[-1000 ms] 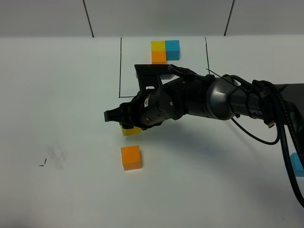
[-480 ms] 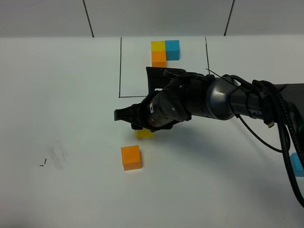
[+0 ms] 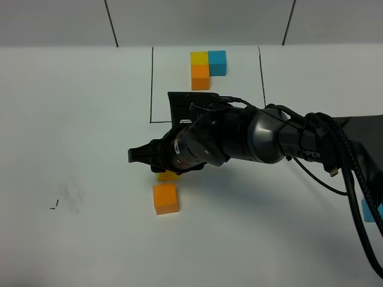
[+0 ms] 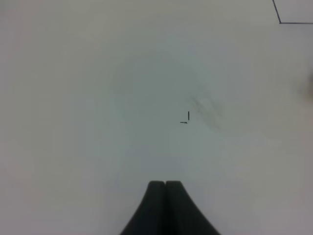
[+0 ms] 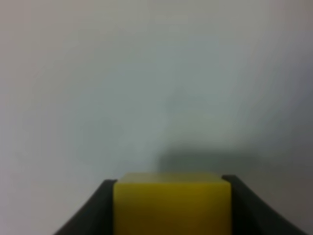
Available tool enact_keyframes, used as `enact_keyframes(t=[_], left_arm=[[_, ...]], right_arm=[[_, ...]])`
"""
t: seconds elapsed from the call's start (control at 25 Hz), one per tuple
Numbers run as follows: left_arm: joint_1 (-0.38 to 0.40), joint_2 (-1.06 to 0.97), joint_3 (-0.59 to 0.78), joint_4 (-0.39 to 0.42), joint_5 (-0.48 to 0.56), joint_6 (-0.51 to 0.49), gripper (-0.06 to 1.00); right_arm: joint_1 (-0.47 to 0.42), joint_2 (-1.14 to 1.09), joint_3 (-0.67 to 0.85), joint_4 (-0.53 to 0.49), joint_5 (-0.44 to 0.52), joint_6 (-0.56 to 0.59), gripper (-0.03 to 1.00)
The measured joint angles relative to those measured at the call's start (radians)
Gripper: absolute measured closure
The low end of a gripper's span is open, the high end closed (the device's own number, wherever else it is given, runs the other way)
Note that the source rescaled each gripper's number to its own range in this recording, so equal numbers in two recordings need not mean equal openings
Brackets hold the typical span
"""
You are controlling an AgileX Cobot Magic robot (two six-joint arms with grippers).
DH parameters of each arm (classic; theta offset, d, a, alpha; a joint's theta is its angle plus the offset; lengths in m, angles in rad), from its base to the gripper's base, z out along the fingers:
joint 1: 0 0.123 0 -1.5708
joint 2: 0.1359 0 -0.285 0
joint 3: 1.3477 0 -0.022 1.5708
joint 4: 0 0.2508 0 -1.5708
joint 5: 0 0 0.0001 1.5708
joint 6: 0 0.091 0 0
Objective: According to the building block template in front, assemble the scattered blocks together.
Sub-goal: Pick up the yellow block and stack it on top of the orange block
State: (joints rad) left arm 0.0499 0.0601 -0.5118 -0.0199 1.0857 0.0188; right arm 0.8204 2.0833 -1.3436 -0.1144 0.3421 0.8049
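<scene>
Starting far left, in the left wrist view: left gripper [image 4: 165,188] with jaws pressed flat together, pinching nothing, hanging above the plain white table [image 4: 98,98]. Just ahead of those tips, a tiny black mark [image 4: 185,119] with a faint grey smudge [image 4: 208,110] beside it. Same mark [image 3: 54,205] visible near the left edge from the high camera.

Moving toward the middle: orange cube [image 3: 165,198] sitting flat on the table, on its own, untouched. Right behind it, the yellow cube [image 3: 167,176], mostly tucked under the right gripper [image 3: 161,168]. Hard to call contact between yellow and orange, or between yellow and the table. Very close either way. Grip settled by the right wrist view, though: yellow cube [image 5: 171,205] wedged squarely between the two black fingers [image 5: 98,215], jaws pinching it from both sides.

Further back, the building block template [image 3: 206,64] inside its thin black rectangle [image 3: 151,89]: yellow at the corner, blue to its right, orange in front of yellow. Well apart from the loose cubes.

Then the bulky black right arm [image 3: 269,134] reaching in from the right side, cables [image 3: 354,173] trailing along it. Finally, at the far right edge, a sliver of the blue cube [image 3: 374,210] poking out past the arm, well away from the other two.
</scene>
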Motion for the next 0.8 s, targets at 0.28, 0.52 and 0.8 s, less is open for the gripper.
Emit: enact_keyframes(t=[0.28,0.52,0.8], left_arm=[[0.0,0.0,0.0,0.0,0.0,0.0,0.94],[0.0,0.0,0.0,0.0,0.0,0.0,0.94],[0.0,0.0,0.0,0.0,0.0,0.0,0.94]], right_arm=[[0.002,0.004,-0.001,0.001,-0.014,0.017,0.37],[0.009,0.045,-0.002,0.001,-0.015,0.026,0.37],[0.015,0.066,-0.008,0.001,-0.046,0.03,0.37]])
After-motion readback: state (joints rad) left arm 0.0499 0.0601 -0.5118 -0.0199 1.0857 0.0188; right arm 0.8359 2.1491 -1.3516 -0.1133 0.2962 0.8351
